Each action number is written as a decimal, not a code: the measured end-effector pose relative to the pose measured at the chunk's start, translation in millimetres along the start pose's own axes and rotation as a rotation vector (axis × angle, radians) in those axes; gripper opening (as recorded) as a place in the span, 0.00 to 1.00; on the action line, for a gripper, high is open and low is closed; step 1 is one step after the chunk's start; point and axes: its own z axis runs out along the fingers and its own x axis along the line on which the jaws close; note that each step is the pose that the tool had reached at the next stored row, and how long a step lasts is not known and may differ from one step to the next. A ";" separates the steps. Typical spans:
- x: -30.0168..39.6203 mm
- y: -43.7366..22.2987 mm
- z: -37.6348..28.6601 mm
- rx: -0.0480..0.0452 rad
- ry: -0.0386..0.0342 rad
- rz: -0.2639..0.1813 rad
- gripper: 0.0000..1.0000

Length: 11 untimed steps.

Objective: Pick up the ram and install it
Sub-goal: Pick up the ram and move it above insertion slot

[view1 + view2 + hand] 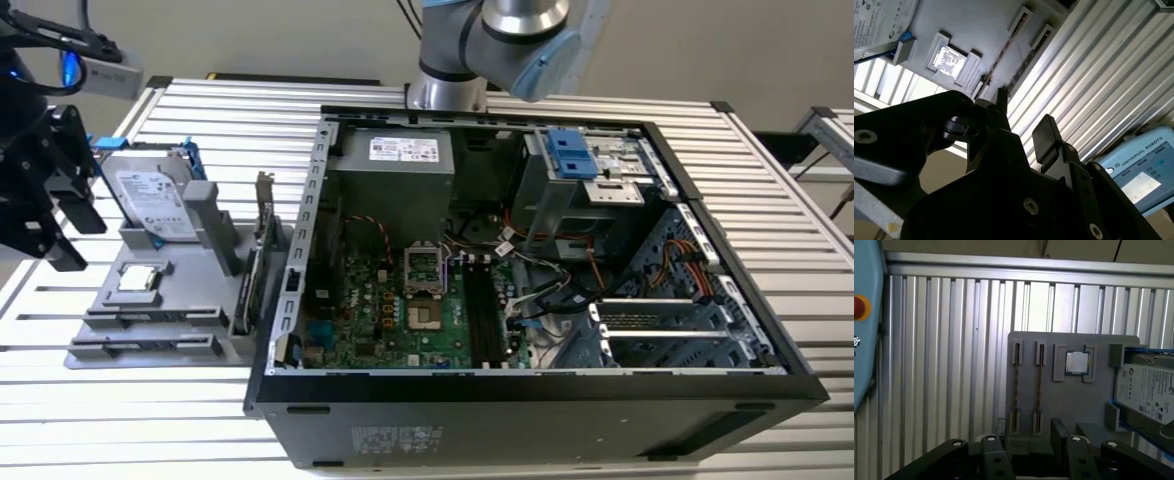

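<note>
**Fingers [1046, 132] hanging wide and empty, with the ram sitting in its slot**
The gripper [1024, 112] is hovering over the grey holder [1064, 400], where the ram [1039, 382] is standing edge-up just beside a second stick [1016, 382]. To my eye, fingers coming down off-centre are risking catching both sticks, jamming on the slot walls or nicking the CPU [1076, 362] nearby. A slatted metal surface [801, 250] is carrying the holder and the open case [534, 420], and a pale wall [267, 40] is running behind.

**Robotics lab bench set up for computer assembly**

A robot arm [494, 40] rises beyond an open computer case [534, 410] on a slatted aluminium table [787, 200]. A grey parts fixture [147, 330] sits at the exterior view's left, and a teach pendant [1141, 172] lies nearby.
</note>
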 end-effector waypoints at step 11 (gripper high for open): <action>-0.2 0.1 5.7 -0.0001 0.0041 0.000 1.00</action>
